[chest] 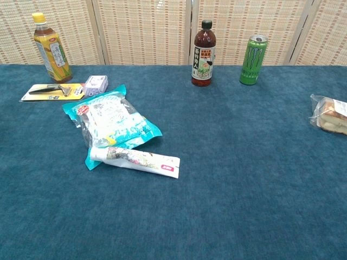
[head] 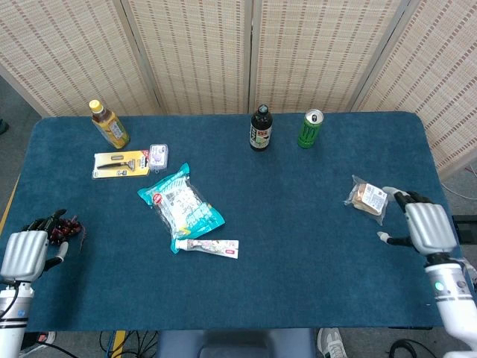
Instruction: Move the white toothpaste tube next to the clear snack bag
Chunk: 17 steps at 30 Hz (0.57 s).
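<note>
The white toothpaste tube [head: 206,247] [chest: 135,160] lies flat on the blue table, touching the near edge of a clear snack bag with teal trim [head: 180,203] [chest: 111,123]. A second clear bag holding bread [head: 368,198] [chest: 328,115] lies at the right side. My left hand [head: 26,252] hangs at the near left corner, far from the tube, fingers apart and holding nothing. My right hand [head: 426,227] sits at the near right edge, just beside the bread bag, also holding nothing. Neither hand shows in the chest view.
Dark grapes [head: 71,226] lie just beyond my left hand. At the back stand a yellow drink bottle [head: 109,124], a dark bottle [head: 260,128] and a green can [head: 309,129]. A razor pack [head: 119,162] and a small purple pack [head: 158,155] lie behind the teal-trimmed bag.
</note>
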Motion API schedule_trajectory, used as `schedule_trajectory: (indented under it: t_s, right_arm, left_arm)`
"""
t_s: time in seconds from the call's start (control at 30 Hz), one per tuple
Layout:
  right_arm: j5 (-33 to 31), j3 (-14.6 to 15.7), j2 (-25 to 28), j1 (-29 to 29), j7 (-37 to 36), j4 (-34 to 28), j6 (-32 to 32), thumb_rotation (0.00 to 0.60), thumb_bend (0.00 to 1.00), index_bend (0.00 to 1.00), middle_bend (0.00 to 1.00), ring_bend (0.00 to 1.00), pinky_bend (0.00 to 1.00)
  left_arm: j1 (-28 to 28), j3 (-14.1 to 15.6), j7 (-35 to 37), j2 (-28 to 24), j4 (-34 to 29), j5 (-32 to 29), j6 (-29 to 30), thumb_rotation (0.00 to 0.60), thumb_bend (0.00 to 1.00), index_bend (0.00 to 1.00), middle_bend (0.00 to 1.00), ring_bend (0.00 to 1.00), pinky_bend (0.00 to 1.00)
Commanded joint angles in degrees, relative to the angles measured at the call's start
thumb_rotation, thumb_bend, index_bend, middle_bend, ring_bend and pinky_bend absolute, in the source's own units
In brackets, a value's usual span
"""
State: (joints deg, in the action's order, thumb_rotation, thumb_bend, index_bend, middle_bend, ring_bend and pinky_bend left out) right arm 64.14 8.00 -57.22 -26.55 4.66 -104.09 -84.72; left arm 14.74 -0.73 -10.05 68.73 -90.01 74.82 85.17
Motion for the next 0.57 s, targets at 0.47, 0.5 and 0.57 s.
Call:
schedule_trajectory:
  t_s: [0.47,0.5,0.57]
  right_arm:
    - [11.5,-0.1,-3.7,15.4,-0.9,2.4,-10.2,0.6,0.06,0.27,0.36,0.27,0.33]
    - [11.7,-0.4,-3.6,15.8,-0.9,2.3,-9.9,0.6,0.06,0.27,0.36,0.27,0.33]
    - [12.1,-0.8,-3.4,16.0,-0.8,2.0,-9.2,0.6,0.06,0.27,0.36,0.27,0.33]
  left_arm:
    - [-6.2,1.7,-3.9,0.5,-3.7,6.1,6.3,0.6,0.33,0.16,0.34,0.29,0.38]
    - [-6.4,1.7,-3.8,0.5,-3.8,6.3,6.3,0.6,0.33,0.17,0.34,0.29,0.38]
    - [-6.6,1.6,-3.7,0.5,-3.8,6.5,6.1,0.6,0.33,0.17,0.34,0.29,0.38]
